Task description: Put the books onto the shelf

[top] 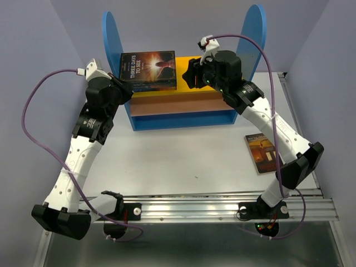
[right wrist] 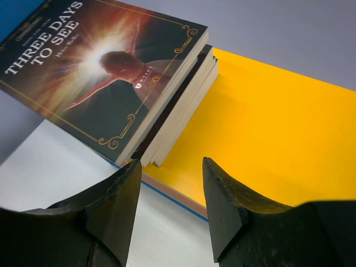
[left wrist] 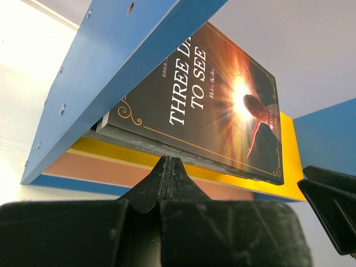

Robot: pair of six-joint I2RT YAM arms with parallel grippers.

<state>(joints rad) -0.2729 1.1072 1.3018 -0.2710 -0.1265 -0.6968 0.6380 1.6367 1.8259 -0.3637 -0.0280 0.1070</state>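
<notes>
The shelf (top: 253,33) stands at the back of the table, with a yellow top board (right wrist: 267,128) between blue side panels (left wrist: 111,72). A stack of books (top: 149,70) lies flat on that board against the left panel, topped by the dark "Three Days to See" (right wrist: 100,72) (left wrist: 222,94). Another book (top: 261,153), orange and brown, lies on the table at the right. My left gripper (left wrist: 169,161) (top: 127,88) is shut and empty, just in front of the stack's near edge. My right gripper (right wrist: 169,161) (top: 192,72) hangs open and empty over the yellow board, right of the stack.
A brownish board (top: 178,105) and a blue bottom board (top: 183,119) step out below the yellow one. The right arm's forearm (top: 267,119) passes close by the book on the table. A metal rail (top: 222,203) runs along the near edge. Purple cables loop off both wrists.
</notes>
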